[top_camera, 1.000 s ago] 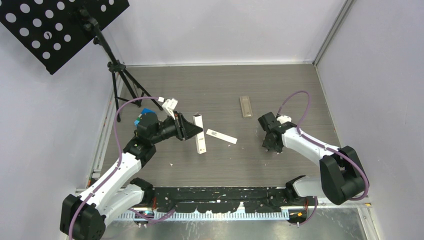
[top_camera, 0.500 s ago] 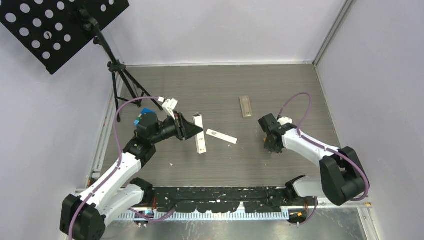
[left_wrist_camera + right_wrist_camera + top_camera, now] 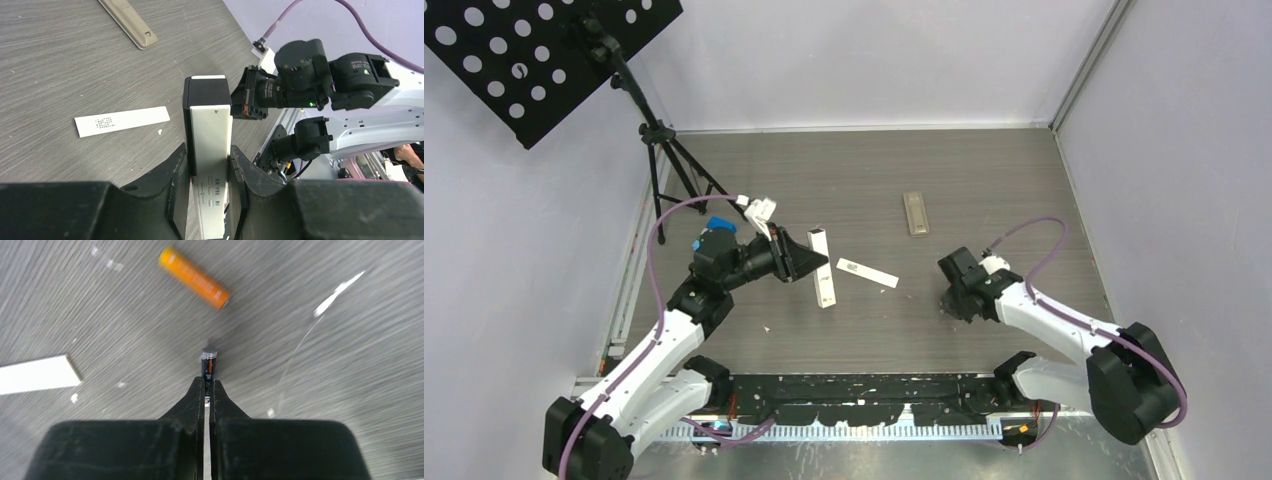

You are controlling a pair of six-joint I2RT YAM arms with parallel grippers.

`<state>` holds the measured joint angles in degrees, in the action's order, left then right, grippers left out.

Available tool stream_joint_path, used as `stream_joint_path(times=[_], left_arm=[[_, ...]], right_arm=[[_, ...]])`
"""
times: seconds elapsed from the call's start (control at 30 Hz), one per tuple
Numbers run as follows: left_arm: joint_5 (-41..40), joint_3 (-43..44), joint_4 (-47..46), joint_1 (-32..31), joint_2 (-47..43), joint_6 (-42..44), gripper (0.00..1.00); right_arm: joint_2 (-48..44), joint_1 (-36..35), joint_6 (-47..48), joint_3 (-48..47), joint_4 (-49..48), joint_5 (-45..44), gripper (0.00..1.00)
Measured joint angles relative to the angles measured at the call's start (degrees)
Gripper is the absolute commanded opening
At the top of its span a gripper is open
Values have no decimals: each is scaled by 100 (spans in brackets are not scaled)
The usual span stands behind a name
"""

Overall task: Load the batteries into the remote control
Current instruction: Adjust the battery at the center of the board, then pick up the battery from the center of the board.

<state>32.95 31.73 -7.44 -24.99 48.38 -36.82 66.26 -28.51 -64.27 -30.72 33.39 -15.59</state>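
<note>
White remote — orange battery flat, dark battery in right tool

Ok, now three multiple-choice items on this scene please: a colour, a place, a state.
1. The remote in the left gripper is mostly: A white; B orange; C blue.
2. The orange battery lies: A in the left gripper; B on the table; C inside that remote.
3. The right gripper is: A wide open; B shut, empty; C shut on a dark battery.
1 A, white body. 2 B, loose on the table. 3 C, battery clamped in it.
</note>
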Motion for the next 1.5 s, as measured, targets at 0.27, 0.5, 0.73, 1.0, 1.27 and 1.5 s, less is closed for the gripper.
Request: stream_joint_path(times=[0.27,0.5,0.73,1.0,1.27,1.5], left_arm=[[-107,-155,28,0,-94,-55,0],[-337,-155,140,0,-146,-50,0],[-452,-155,227,0,-146,-24,0],[-575,-66,588,7,-166,188,0],[-935,50,1156,76,-616,461,0],[-1091,267,1545,81,-697,632,0]], right_arm=[[-42,-1231,-1939,48,-334,-297,6],[527,-1266,-2463,-188,-376,-586,42],[511,-1263,-1497,-575,-483,-634,62],[245,-1093,2647,-1655,-481,-232,62],[315,-1073,5628,-2267,107,-144,59],[1040,-1064,7239,-2524,1272,321,58]])
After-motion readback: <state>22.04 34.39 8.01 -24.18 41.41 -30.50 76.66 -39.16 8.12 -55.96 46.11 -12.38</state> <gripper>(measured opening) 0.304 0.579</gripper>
